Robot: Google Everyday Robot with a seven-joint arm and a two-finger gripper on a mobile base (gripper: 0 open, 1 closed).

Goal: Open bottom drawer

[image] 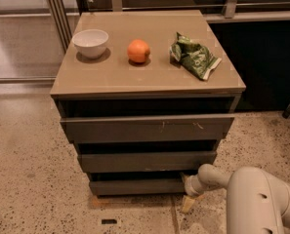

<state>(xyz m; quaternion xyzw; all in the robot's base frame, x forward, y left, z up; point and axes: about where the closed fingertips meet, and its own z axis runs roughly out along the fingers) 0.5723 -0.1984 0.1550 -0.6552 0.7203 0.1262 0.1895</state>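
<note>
The bottom drawer [134, 186] is the lowest and narrowest dark grey-brown front of the cabinet [144, 130], just above the floor. It sits a little further back than the two fronts above it. My gripper [187, 193] is low at the drawer's right end, touching or very close to its right edge. The pale arm [252, 194] reaches in from the bottom right corner.
On the cabinet top stand a white bowl [91, 43], an orange [138, 51] and a green snack bag [194, 56]. The top drawer [147, 128] sticks out furthest, with pale scratches. Speckled floor lies all round; a dark wall and railing stand behind.
</note>
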